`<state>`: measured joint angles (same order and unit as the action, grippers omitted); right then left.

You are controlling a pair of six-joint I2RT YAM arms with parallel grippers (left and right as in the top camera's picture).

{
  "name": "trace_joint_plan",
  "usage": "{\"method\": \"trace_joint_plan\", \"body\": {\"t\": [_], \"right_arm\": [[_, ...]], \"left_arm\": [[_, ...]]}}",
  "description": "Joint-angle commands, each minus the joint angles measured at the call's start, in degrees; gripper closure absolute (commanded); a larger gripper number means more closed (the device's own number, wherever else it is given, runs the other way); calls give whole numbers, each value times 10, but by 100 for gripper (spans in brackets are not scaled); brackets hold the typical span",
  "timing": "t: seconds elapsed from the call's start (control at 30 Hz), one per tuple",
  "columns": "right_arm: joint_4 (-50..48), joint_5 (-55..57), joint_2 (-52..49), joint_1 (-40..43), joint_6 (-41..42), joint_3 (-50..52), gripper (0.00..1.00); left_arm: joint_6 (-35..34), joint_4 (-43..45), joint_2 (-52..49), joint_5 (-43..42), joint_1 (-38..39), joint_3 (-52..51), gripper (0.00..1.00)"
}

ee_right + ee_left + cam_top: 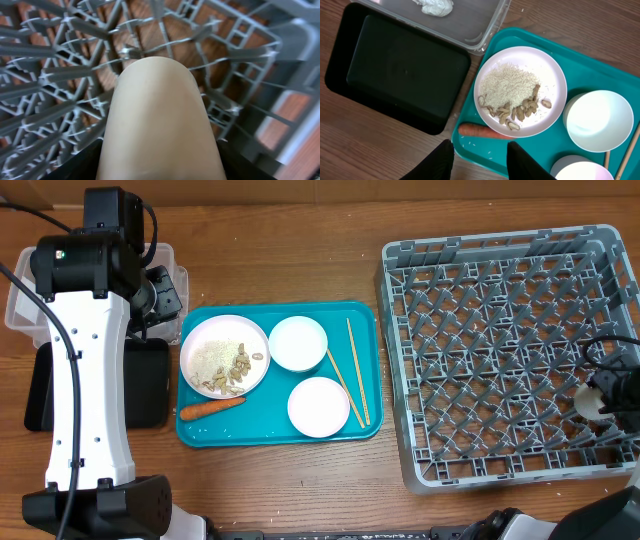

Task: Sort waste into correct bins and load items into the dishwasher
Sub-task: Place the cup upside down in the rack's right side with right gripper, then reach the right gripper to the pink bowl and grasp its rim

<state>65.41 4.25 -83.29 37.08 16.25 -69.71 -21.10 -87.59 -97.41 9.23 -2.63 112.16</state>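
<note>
On the teal tray (275,430) lie a white plate (224,355) of rice with beige scraps, two white bowls (298,343) (318,407), chopsticks (355,375) and an orange carrot (210,408). My left gripper (480,157) hangs open and empty over the tray's left edge, just short of the carrot (480,131) and the plate (520,90). A white tissue (435,6) lies in the clear tub (485,35), beside the black tray (395,75). My right gripper (160,170) is shut on a pale cup (157,115) above the grey dish rack (60,90), near its right wall (600,395).
The left arm's white body (90,380) covers much of the clear tub (20,305) and the black tray (150,380) in the overhead view. The dish rack (500,350) fills the right side of the wooden table. A few rice grains lie on the teal tray (485,150).
</note>
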Motion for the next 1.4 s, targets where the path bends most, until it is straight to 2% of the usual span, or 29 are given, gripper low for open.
{"method": "trace_joint_plan", "body": {"t": [0.0,0.2,0.37,0.5,0.57,0.8,0.97,1.03,1.17,1.37], "right_arm": [[-2,-51,-7,2,5,1,66],[28,-50,-14,2,3,3,64],[28,-28,-15,2,3,11,50],[28,-28,-15,2,3,11,26],[28,-28,-15,2,3,11,24],[19,-38,-15,2,3,8,21],[7,-150,-15,-2,-33,-35,21],[4,-210,-15,-16,-64,-69,21],[-6,-274,-15,-80,-102,-132,21],[-66,-274,-17,-283,-121,-167,18]], "left_arm": [[-12,2,0,1,0,5,63],[-12,2,0,1,0,5,63],[-12,4,0,-3,0,5,63],[-12,4,0,-3,0,5,62],[-12,4,0,-3,0,5,58],[-12,4,0,-14,0,5,41],[-12,-3,0,-14,0,5,2],[-8,-8,0,-14,0,5,0],[5,-25,0,-14,0,5,0],[5,-45,0,-16,0,5,0]]}}
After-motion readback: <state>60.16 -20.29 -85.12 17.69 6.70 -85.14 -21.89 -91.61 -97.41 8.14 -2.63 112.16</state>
